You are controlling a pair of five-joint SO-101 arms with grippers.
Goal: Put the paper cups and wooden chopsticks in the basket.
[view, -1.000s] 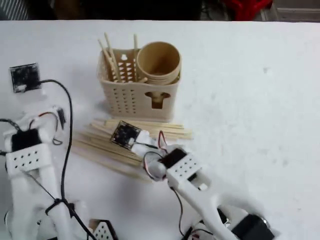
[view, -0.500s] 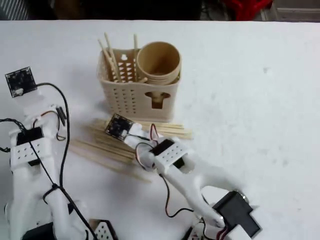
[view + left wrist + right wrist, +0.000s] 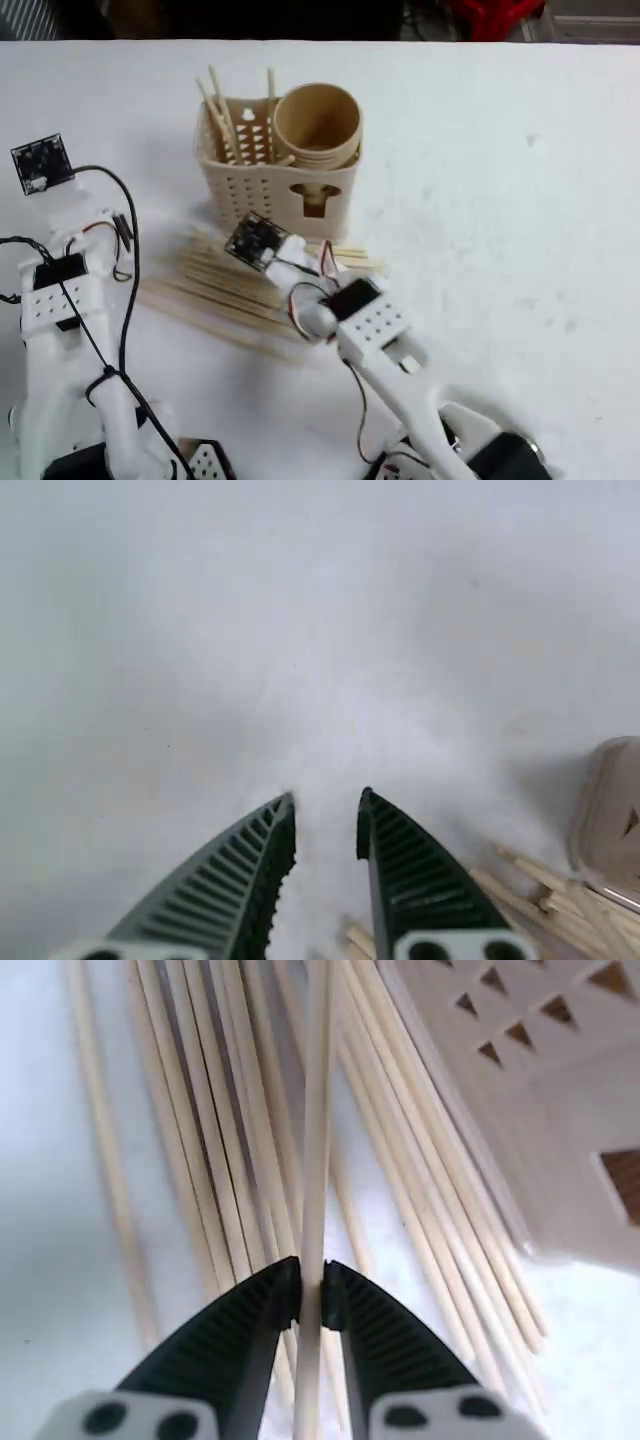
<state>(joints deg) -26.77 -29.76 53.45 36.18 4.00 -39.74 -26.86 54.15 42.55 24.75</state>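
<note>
Right fingers (image 3: 250, 1335) slid toward the basket (image 3: 255, 195), pinching one chopstick (image 3: 319, 1110). Left fingers (image 3: 245, 875) are a bit open, empty. Cups (image 3: 318, 120) are in; many chopsticks (image 3: 215, 290) lie outside.

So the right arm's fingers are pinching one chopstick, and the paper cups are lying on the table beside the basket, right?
Not quite: the paper cups stand stacked inside the basket, as the high view shows. The right arm's fingers do pinch one chopstick.
</note>
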